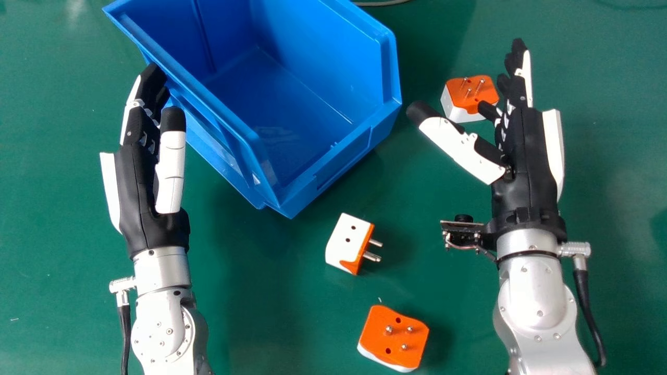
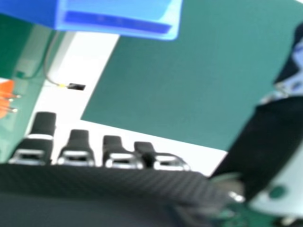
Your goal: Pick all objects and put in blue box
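In the head view my left hand [image 1: 143, 172] is open beside the near left wall of the blue box [image 1: 292, 120], its fingers close against it. My right hand [image 1: 526, 156] is open to the right of the box. An orange and white adapter [image 1: 471, 94], pins up, lies just left of its fingers. Another adapter [image 1: 346, 242] lies on its side below the box, pins pointing right. A third adapter [image 1: 393, 336] sits pins up near the bottom edge. In the right hand view are my right hand [image 2: 94, 189], the box [image 2: 118, 19] and an adapter [image 2: 5, 97].
The green table [image 1: 271, 312] lies under everything. A grey cable [image 1: 383, 3] runs behind the box at the top edge. A thin cable with a black end [image 2: 75, 86] lies beyond the fingertips in the right hand view.
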`<action>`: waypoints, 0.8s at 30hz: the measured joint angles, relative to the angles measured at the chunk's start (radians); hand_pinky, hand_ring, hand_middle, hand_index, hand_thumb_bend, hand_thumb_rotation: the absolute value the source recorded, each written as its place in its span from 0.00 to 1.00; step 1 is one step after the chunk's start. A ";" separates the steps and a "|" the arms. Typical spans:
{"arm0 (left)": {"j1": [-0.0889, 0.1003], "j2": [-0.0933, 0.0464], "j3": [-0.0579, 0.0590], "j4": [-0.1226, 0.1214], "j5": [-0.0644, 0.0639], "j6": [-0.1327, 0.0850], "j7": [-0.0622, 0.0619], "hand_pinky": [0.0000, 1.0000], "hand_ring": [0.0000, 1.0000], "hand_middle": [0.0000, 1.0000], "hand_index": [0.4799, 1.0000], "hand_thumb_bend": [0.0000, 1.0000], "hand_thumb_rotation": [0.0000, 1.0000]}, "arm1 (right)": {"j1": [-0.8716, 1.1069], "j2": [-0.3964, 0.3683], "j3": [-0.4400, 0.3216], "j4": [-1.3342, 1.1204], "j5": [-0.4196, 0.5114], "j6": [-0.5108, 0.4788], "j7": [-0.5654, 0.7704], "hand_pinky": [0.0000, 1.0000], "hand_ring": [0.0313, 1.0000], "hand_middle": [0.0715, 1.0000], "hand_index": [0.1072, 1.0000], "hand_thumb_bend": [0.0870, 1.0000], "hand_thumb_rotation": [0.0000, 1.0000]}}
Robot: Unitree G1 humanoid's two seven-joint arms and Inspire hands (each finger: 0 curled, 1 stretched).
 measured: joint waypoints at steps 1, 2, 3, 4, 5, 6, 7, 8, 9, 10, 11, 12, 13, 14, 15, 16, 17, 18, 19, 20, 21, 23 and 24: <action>0.000 0.000 0.000 0.000 0.000 0.000 0.000 0.90 0.93 0.92 0.75 0.80 0.81 | 0.000 0.000 0.000 0.000 0.000 0.000 0.000 0.86 0.97 1.00 0.98 0.71 0.43; -0.001 -0.001 0.000 0.001 0.000 0.000 0.000 0.90 0.93 0.92 0.75 0.80 0.81 | -0.001 -0.002 0.000 0.000 -0.001 0.000 0.000 0.86 0.97 1.00 0.98 0.71 0.43; -0.002 -0.001 0.000 0.001 0.000 0.000 0.000 0.90 0.93 0.92 0.75 0.80 0.81 | -0.002 -0.003 0.000 0.000 -0.001 0.000 0.000 0.86 0.97 1.00 0.98 0.71 0.43; -0.003 -0.002 0.000 0.002 0.000 0.000 0.000 0.90 0.93 0.92 0.75 0.80 0.81 | -0.002 -0.005 0.000 0.000 -0.001 0.000 0.000 0.86 0.97 1.00 0.98 0.71 0.43; -0.004 -0.003 0.000 0.002 0.000 0.000 0.000 0.90 0.93 0.92 0.75 0.80 0.81 | -0.002 -0.006 0.000 0.000 -0.001 0.000 0.000 0.86 0.97 1.00 0.98 0.71 0.43; -0.004 -0.004 0.000 0.002 0.000 0.000 0.000 0.90 0.93 0.92 0.75 0.80 0.81 | -0.002 -0.007 0.000 0.000 -0.004 0.001 -0.001 0.86 0.97 1.00 0.98 0.71 0.43; -0.004 -0.005 0.000 0.002 -0.001 0.000 -0.001 0.90 0.93 0.92 0.75 0.80 0.81 | -0.002 -0.008 0.001 -0.001 -0.006 0.001 -0.001 0.86 0.97 1.00 0.98 0.72 0.43; -0.004 -0.005 0.000 0.002 -0.001 0.000 -0.001 0.90 0.93 0.92 0.75 0.80 0.81 | -0.002 -0.008 0.001 -0.001 -0.007 0.001 -0.001 0.86 0.97 1.00 0.98 0.71 0.43; -0.004 -0.006 0.000 0.002 -0.001 0.000 -0.002 0.90 0.93 0.92 0.75 0.80 0.80 | -0.001 -0.008 0.002 -0.003 -0.007 0.001 -0.001 0.86 0.97 1.00 0.98 0.71 0.43; -0.003 -0.005 0.000 0.002 -0.001 0.000 -0.003 0.90 0.93 0.92 0.75 0.80 0.80 | -0.001 -0.008 0.002 -0.004 -0.007 0.001 -0.001 0.86 0.97 1.00 0.98 0.71 0.43; -0.003 -0.005 0.000 0.002 -0.001 0.000 -0.003 0.90 0.93 0.92 0.76 0.80 0.80 | 0.000 -0.007 0.003 -0.007 -0.007 0.001 -0.001 0.86 0.97 1.00 0.98 0.71 0.43; -0.003 -0.005 0.000 0.001 -0.001 -0.001 -0.003 0.90 0.93 0.92 0.76 0.80 0.80 | 0.001 -0.007 0.004 -0.008 -0.007 0.001 -0.001 0.86 0.97 1.00 0.98 0.71 0.43; -0.002 -0.005 0.000 0.001 -0.001 -0.001 -0.003 0.90 0.93 0.92 0.75 0.80 0.81 | 0.003 -0.006 0.005 -0.009 -0.007 0.001 -0.001 0.86 0.97 1.00 0.98 0.71 0.43; -0.002 -0.005 0.000 0.001 -0.001 -0.002 -0.003 0.90 0.93 0.92 0.75 0.80 0.81 | 0.004 -0.005 0.006 -0.009 -0.007 0.001 -0.001 0.86 0.97 1.00 0.98 0.71 0.43; -0.001 -0.005 0.000 0.000 0.000 -0.002 -0.003 0.90 0.93 0.92 0.75 0.80 0.81 | 0.007 -0.005 0.009 -0.009 -0.010 0.001 -0.002 0.86 0.97 1.00 0.98 0.71 0.43; 0.001 -0.005 0.000 -0.001 -0.001 -0.003 -0.003 0.90 0.93 0.92 0.75 0.80 0.81 | 0.011 -0.006 0.012 -0.009 -0.026 0.001 -0.007 0.87 0.97 1.00 0.98 0.71 0.43; 0.003 -0.005 0.000 -0.002 -0.001 -0.004 -0.004 0.90 0.93 0.92 0.75 0.80 0.81 | 0.015 -0.007 0.015 -0.009 -0.044 0.001 -0.015 0.87 0.97 1.00 0.98 0.71 0.43; 0.005 -0.005 0.000 -0.004 -0.001 -0.004 -0.006 0.90 0.93 0.92 0.75 0.80 0.81 | 0.020 -0.008 0.019 -0.009 -0.058 0.001 -0.026 0.87 0.97 1.00 0.99 0.71 0.43; 0.008 -0.005 0.000 -0.006 -0.001 -0.005 -0.008 0.90 0.93 0.92 0.75 0.81 0.80 | 0.024 -0.009 0.020 -0.009 -0.078 0.001 -0.038 0.88 0.97 1.00 0.99 0.72 0.44; 0.010 -0.005 0.000 -0.007 -0.001 -0.005 -0.008 0.90 0.93 0.92 0.75 0.81 0.80 | 0.028 -0.011 0.021 -0.009 -0.087 -0.001 -0.046 0.88 0.97 1.00 0.99 0.72 0.44; 0.012 -0.005 0.000 -0.009 -0.001 -0.006 -0.009 0.91 0.92 0.92 0.75 0.81 0.80 | 0.031 -0.014 0.022 -0.008 -0.099 -0.005 -0.055 0.90 0.98 1.00 0.99 0.72 0.44; 0.017 -0.005 0.000 -0.010 -0.001 -0.009 -0.009 0.90 0.92 0.91 0.74 0.81 0.81 | 0.033 -0.028 0.028 -0.004 -0.168 -0.014 -0.100 0.91 0.97 0.99 0.99 0.72 0.47; 0.019 -0.005 -0.001 -0.010 -0.001 -0.009 -0.009 0.90 0.92 0.91 0.74 0.81 0.81 | 0.033 -0.038 0.034 -0.002 -0.213 -0.015 -0.129 0.92 0.97 1.00 0.99 0.72 0.49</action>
